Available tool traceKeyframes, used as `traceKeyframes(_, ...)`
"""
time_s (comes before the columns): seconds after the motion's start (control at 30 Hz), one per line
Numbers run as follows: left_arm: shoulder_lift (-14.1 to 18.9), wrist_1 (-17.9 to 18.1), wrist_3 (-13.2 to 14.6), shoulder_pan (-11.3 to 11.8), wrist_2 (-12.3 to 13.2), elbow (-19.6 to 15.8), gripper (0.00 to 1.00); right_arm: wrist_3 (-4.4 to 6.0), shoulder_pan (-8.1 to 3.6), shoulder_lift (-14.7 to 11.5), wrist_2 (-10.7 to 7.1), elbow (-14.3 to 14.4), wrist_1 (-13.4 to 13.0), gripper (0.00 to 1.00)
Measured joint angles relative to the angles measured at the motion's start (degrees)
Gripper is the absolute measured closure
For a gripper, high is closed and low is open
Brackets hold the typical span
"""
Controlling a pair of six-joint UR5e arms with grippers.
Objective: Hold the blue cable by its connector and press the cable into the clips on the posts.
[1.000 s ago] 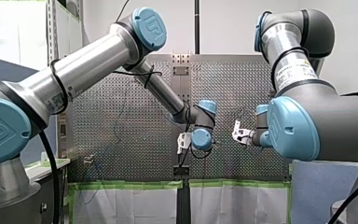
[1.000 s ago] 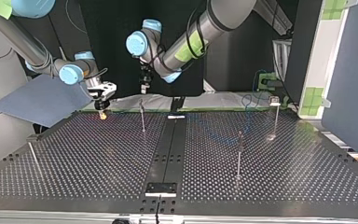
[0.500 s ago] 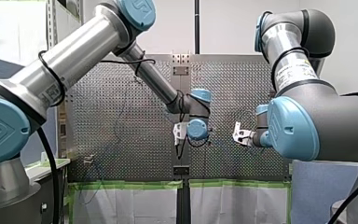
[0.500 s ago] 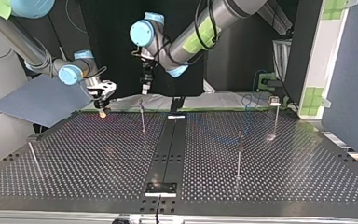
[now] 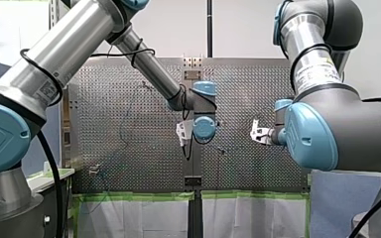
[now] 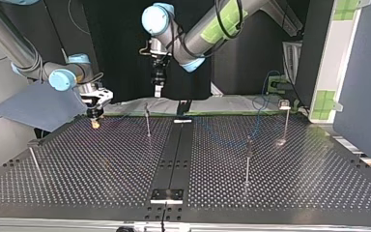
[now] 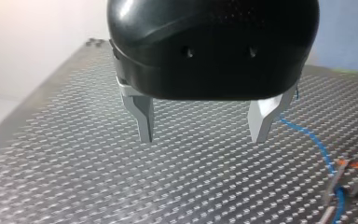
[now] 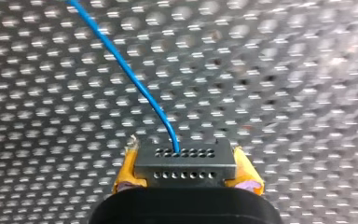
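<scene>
In the right wrist view my right gripper (image 8: 186, 174) is shut, its yellow pads (image 8: 125, 173) clamping the grey connector (image 8: 185, 161). The blue cable (image 8: 126, 70) runs out of the connector over the perforated plate. The top view has this gripper (image 6: 95, 121) low over the plate's far left corner. My left gripper (image 7: 204, 135) hangs open and empty well above the plate, its metal fingers (image 7: 143, 116) wide apart. It is high over the far middle in the top view (image 6: 158, 86). Beside it, the cable (image 7: 310, 137) leads to a clip post (image 7: 338, 184).
Thin posts stand on the plate in the top view: one at the far middle (image 6: 148, 121), one right of centre (image 6: 248, 159), one far right (image 6: 285, 121), one near left (image 6: 34, 162). Cable slack (image 6: 258, 121) loops at the far right. A black strip (image 6: 174, 154) runs down the middle.
My left arm has risen, its gripper climbing and shifting slightly right in the top view. My right gripper has moved a little to the top view's left with the connector.
</scene>
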Motion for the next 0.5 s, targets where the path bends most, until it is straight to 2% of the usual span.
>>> traceKeyframes(0.27,4.1,4.1,-0.9,-0.9,-2.7,-4.1,0.00,0.00,-0.08,-1.6,-0.05,0.0,0.4,1.00)
traceKeyframes(0.37,5.7,5.6,-1.9,-1.5,-3.8,-5.6,0.00,0.11,-0.09,-1.6,-0.07,0.0,0.4,1.00)
traceKeyframes(0.5,8.0,8.0,-4.1,-3.4,-6.0,-8.0,0.00,0.25,-0.09,-1.6,-0.11,0.0,0.4,1.00)
